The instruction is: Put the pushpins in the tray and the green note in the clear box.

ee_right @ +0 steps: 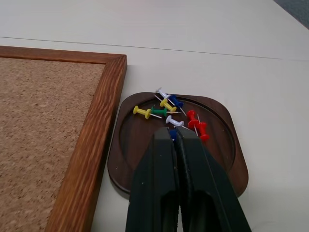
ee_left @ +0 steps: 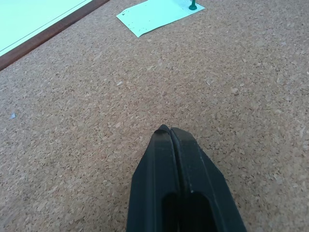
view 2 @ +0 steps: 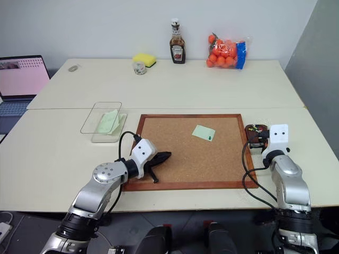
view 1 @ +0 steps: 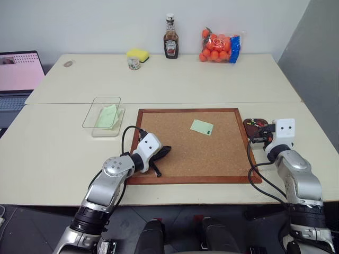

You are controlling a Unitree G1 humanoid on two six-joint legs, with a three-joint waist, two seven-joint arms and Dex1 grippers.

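Two cream tables [view 1: 175, 79] butted together fill the space before a pale wall, with a grey partition at the right. Wood-framed corkboard [view 1: 185, 153] lies at centre; one green note [view 1: 202, 127] remains on it toward 1 o'clock, fixed by a green pushpin [ee_left: 192, 6] at its corner. Clear box [view 1: 102, 116] sits just off the board's 10 o'clock corner with a second pale green slip [view 1: 107, 117] inside, its shape hard to make out through the plastic. Brown tray [ee_right: 219, 145] lies just beside the board's right frame, holding pushpins [ee_right: 169, 112] in yellow, green, white, blue and red; some are partly hidden behind the right gripper [ee_right: 174, 131], which hovers over the tray with fingers pressed together; a blue head peeks at its tip, grip unclear. Left gripper [ee_left: 170, 130], closed and empty, sits low over bare cork near the board's 8 o'clock corner. Far edge: laptop [view 1: 18, 76] cut off at 9 o'clock, yellow sponge [view 1: 137, 54], small jar [view 1: 134, 63], ketchup bottle [view 1: 170, 37], bagged oranges [view 1: 218, 46].
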